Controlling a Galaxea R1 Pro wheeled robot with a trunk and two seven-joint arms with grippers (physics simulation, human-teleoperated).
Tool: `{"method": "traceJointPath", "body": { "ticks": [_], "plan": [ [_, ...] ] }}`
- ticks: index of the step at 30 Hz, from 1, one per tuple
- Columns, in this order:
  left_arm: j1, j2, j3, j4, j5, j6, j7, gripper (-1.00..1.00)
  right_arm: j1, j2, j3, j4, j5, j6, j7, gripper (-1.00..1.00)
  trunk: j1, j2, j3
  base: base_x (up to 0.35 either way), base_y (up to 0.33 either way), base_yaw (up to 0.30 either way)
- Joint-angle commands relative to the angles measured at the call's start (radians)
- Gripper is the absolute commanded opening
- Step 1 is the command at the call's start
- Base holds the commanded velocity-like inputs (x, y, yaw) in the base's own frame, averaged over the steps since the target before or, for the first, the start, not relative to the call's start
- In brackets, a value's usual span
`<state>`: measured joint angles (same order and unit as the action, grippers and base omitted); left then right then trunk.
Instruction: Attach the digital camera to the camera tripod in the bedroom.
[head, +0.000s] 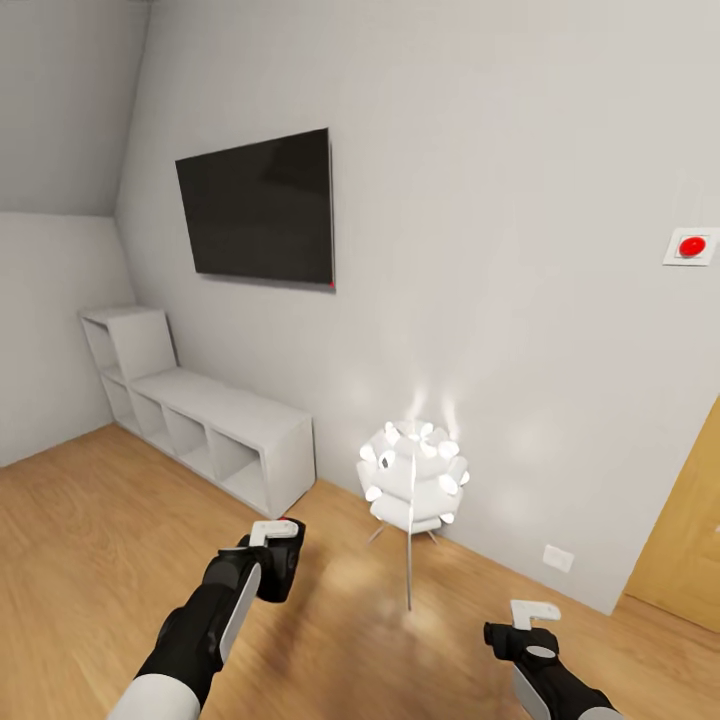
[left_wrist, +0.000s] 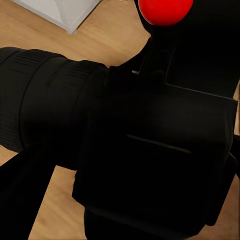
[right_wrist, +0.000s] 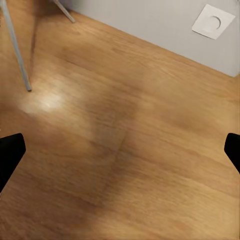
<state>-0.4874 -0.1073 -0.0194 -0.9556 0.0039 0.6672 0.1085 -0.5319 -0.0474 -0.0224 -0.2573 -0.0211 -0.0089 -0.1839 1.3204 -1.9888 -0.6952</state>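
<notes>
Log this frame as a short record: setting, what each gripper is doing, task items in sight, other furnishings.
setting: room with white walls and a wood floor
left gripper: shut on the digital camera, held above the floor
right gripper: open, holding nothing, fingertips wide apart over bare floor
other furnishings: wall television, white cubby shelf, lit white floor lamp, red wall button, wooden door

- Light wood floor (right_wrist: 130, 145) spreads below the right gripper (right_wrist: 120, 150), whose black fingertips (right_wrist: 10, 152) sit wide apart.
- Thin metal lamp legs (right_wrist: 15, 47) stand on it.
- A white outlet plate (right_wrist: 213, 21) sits on the wall (right_wrist: 150, 17).
</notes>
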Motion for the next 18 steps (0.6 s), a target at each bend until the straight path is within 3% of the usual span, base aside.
{"method": "traceJointPath", "body": {
  "ticks": [1,18],
  "plan": [
    [0.0,0.0,-0.002,0.0,0.004,0.003,0.005,-1.0,0.0,0.0,-0.002,-0.001,-0.002,-0.001,-0.001,1.0,-0.004,0.007,0.002,0.0,0.0,0.0],
    [0.0,0.003,-0.002,-0.009,0.016,0.001,0.006,-1.0,0.0,0.0,-0.001,-0.012,0.002,0.003,-0.009,1.0,-0.069,0.126,0.055,0.0,0.0,0.0]
  ]
}}
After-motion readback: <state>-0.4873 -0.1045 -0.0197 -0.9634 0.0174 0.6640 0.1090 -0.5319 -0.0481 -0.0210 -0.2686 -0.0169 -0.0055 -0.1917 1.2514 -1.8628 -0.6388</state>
